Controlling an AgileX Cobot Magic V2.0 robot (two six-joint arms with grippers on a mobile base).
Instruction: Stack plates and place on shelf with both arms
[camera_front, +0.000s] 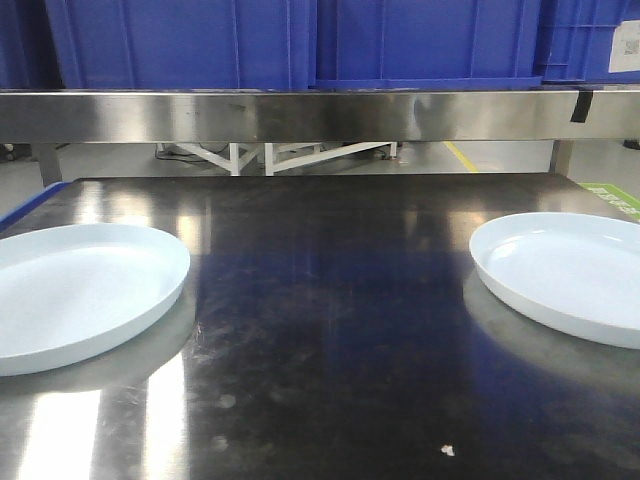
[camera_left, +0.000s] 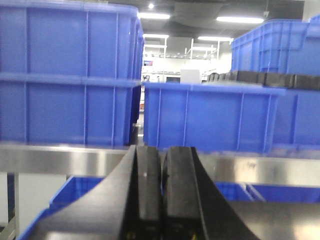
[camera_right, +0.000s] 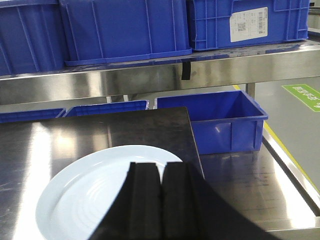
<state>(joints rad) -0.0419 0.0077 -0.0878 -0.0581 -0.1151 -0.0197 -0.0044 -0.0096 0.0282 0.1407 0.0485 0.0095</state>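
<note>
2 glossy round plates (camera_front: 75, 290) (camera_front: 570, 275) sit apart on scratched tabletop (camera_front: 330, 330); left pincer (camera_left: 162, 200), right pincer (camera_right: 161, 200) pinched together.

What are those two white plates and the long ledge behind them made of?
The left plate and right plate look like glazed ceramic or melamine: pale, glossy, with soft highlights; I cannot tell which. The ledge looks like brushed stainless steel: grey, streaky, with blurred reflections.
</note>
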